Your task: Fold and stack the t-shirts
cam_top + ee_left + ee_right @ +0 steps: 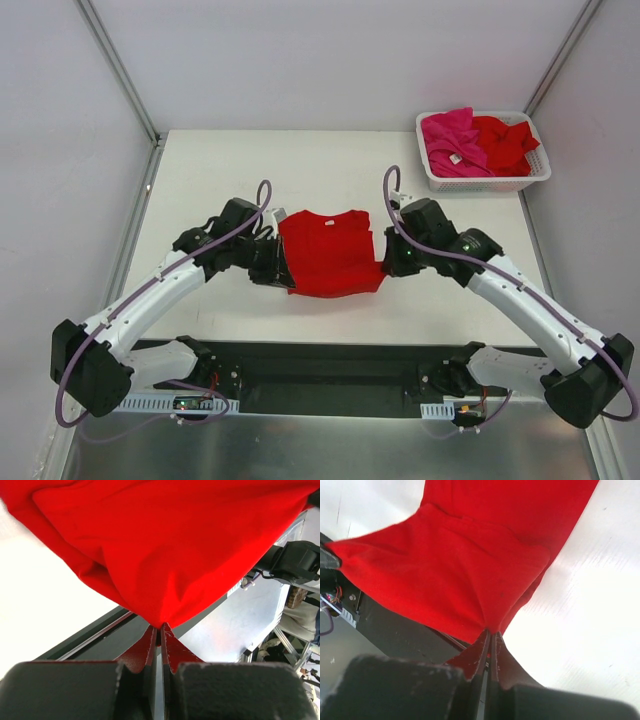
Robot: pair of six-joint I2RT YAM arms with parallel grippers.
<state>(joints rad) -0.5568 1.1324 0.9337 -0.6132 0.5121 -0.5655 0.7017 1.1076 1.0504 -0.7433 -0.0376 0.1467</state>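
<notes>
Top view: red shirt (pixel 330 252) lay mid-table (pixel 220 170), stretched between the two grippers. Left gripper (pixel 285 270) sat at its left edge, right gripper (pixel 383 262) at its right edge. Basket (pixel 485 185) in the far right corner held a pink shirt (pixel 452 140) beside more red cloth (pixel 505 142).

Left wrist: jaws closed, pinching a fold of the red shirt, cloth fanning out from the tips.

Right wrist: jaws closed likewise on the shirt's edge.
</notes>
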